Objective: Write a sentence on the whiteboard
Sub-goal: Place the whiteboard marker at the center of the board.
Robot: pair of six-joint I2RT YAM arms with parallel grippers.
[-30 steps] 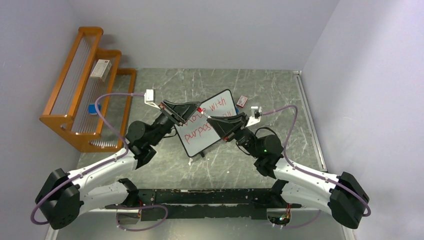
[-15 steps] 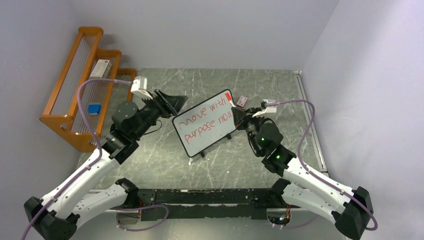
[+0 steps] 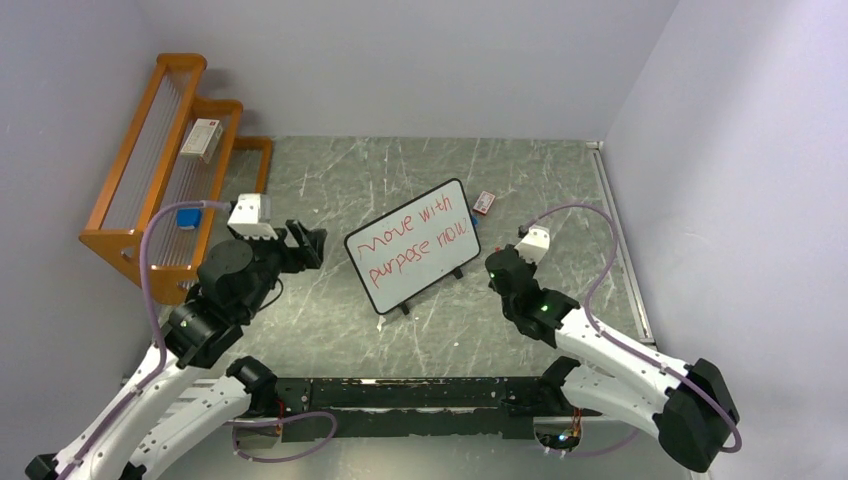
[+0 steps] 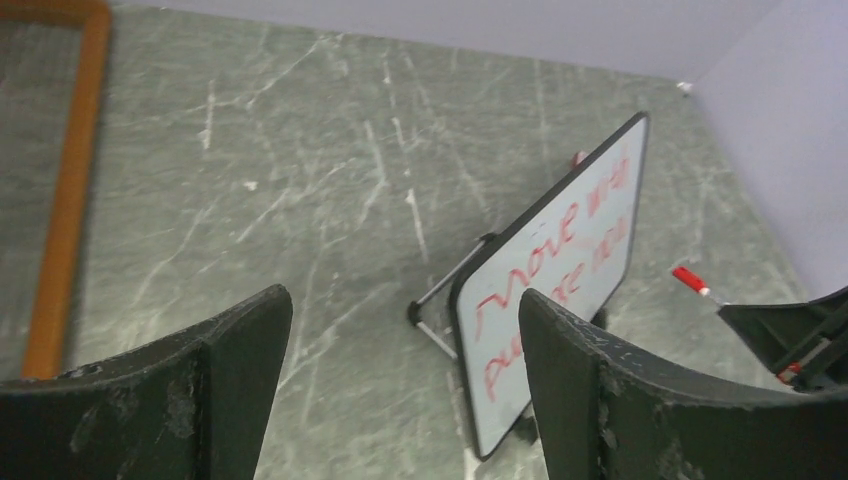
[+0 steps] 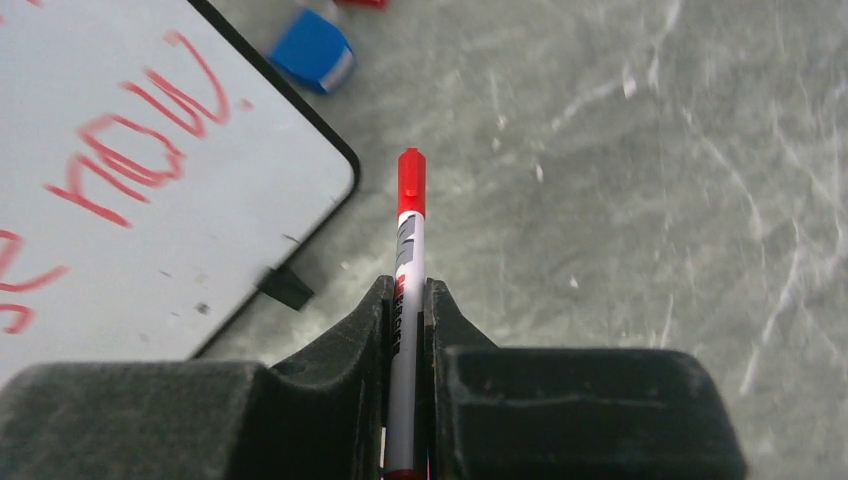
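Right wrist view showed the right gripper [image 5: 405,295] clamped on the red marker [image 5: 409,225], now drawn back off the whiteboard [image 5: 130,170], which stood on its feet between the arms, reading "Move with purpose now". The left gripper [image 4: 405,335] had backed away too and spread wide, empty; the writing looked finished.

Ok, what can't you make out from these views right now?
- Top view: right end effector tucked under its own wrist, fingers hidden; only its wrist view shows it shut on the marker.
- Right wrist view: whiteboard cut off by the left edge; only the writing's end shows.
- Left wrist view: writing steeply angled, blurred.
- Top view: box on the rack, label too small to read.
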